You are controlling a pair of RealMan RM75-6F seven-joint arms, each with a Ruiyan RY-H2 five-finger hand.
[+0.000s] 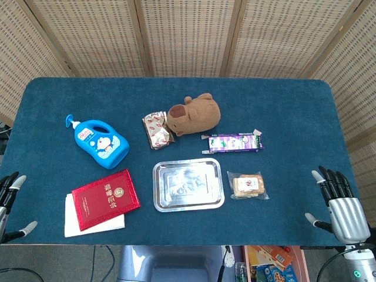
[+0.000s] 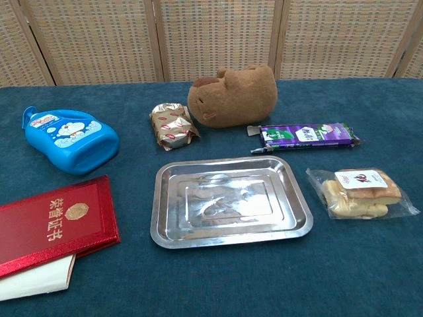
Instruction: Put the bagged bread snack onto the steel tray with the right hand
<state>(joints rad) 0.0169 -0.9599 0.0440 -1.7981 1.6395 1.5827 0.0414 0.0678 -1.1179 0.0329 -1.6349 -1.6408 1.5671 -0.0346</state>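
The bagged bread snack [image 1: 248, 185] [image 2: 361, 192] lies flat on the blue cloth, a clear bag with pale bread and a white label. Just to its left sits the steel tray [image 1: 188, 202] [image 2: 230, 234], with nothing in it. My right hand [image 1: 341, 205] hovers at the table's front right edge, fingers spread and holding nothing, well to the right of the bag. At the front left edge my left hand [image 1: 10, 202] shows only partly, fingers apart and holding nothing. Neither hand appears in the chest view.
Behind the tray lie a brown plush animal [image 1: 195, 113], a silver wrapped snack [image 1: 157, 130] and a purple wrapped bar [image 1: 233, 143]. A blue bottle [image 1: 100, 141] and a red booklet [image 1: 106, 198] on white paper sit at the left.
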